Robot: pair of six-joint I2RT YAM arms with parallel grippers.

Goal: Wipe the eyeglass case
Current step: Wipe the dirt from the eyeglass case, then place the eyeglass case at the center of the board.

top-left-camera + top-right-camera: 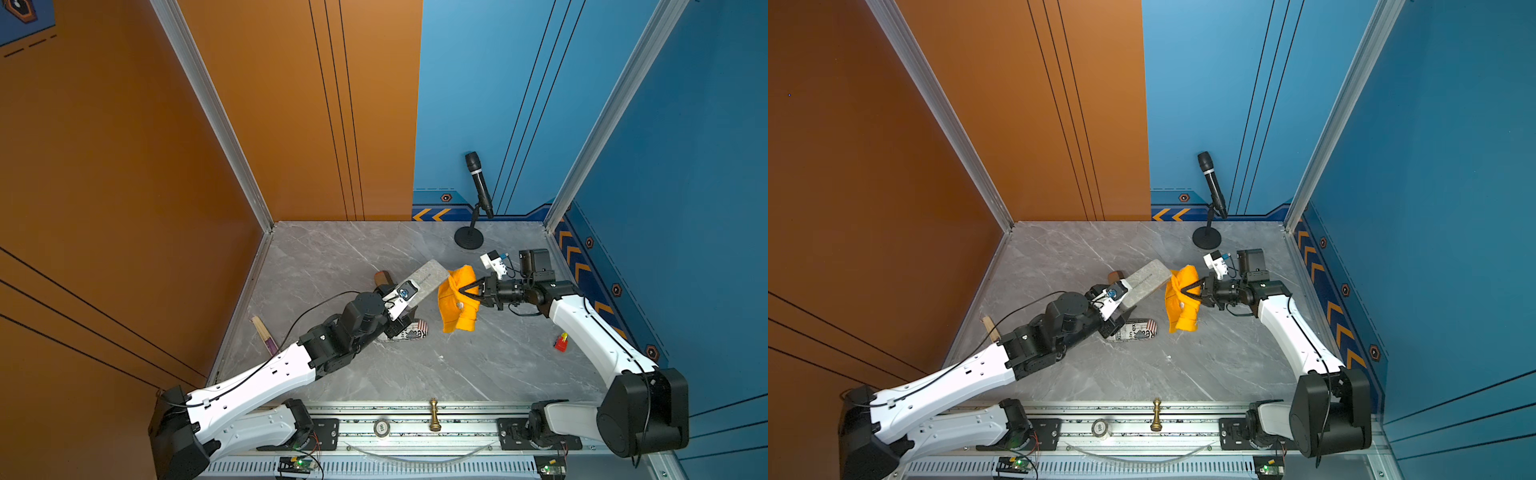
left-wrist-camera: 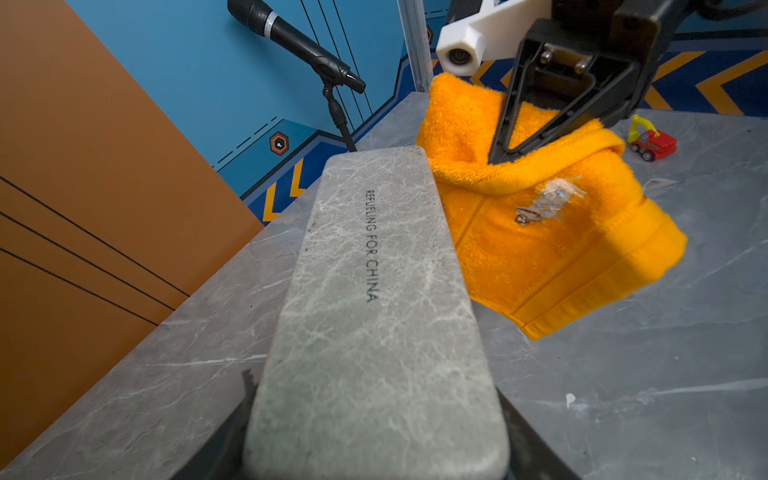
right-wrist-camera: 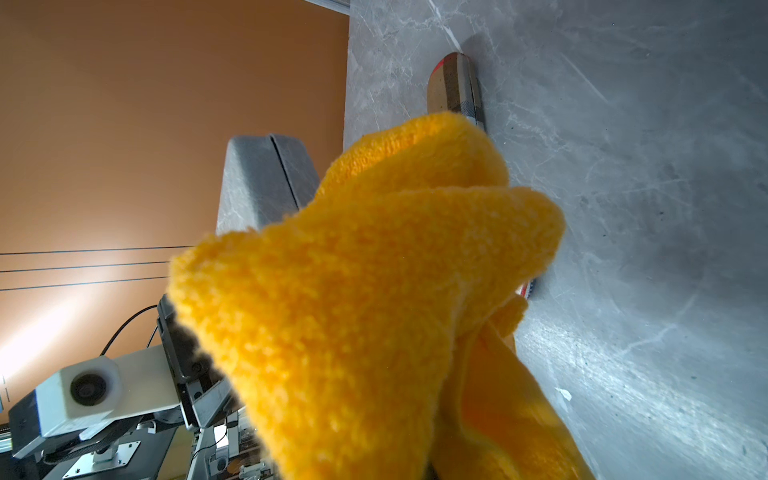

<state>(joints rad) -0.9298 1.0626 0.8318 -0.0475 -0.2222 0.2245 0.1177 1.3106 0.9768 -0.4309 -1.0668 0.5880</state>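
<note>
Left wrist view: a long grey, marble-patterned eyeglass case (image 2: 374,311) stretches away from the camera, printed with small dark lettering. Dark jaws show on either side of its near end, so the left gripper (image 1: 407,312) is closed on that end and carries the case clear of the grey counter (image 1: 415,365), with the far end tilted slightly down. Holding it by one end likely leaves most of the lid and sides bare for wiping.

Just beside the far end hangs a fluffy yellow cloth (image 2: 540,249). The right gripper (image 2: 498,153) is pinched shut on a fold near the cloth's upper edge, and the rest droops loosely below. Whether the cloth already touches the case cannot be told; in both top views their edges nearly meet. The right wrist view is mostly filled by the cloth, with the case's far end seen end-on behind it.

In a top view the left arm (image 1: 257,378) reaches from the near left corner toward the middle of the counter, elbow bent, wrist angled up and to the right. The right arm (image 1: 590,328) rises from the near right corner, runs toward the back, then bends at the wrist so its gripper points sideways at the case. The two grippers face each other, which seems meant to let one steady the case while the other rubs.

A second, print-covered case (image 1: 409,332) lies on the counter under the left wrist.
</note>
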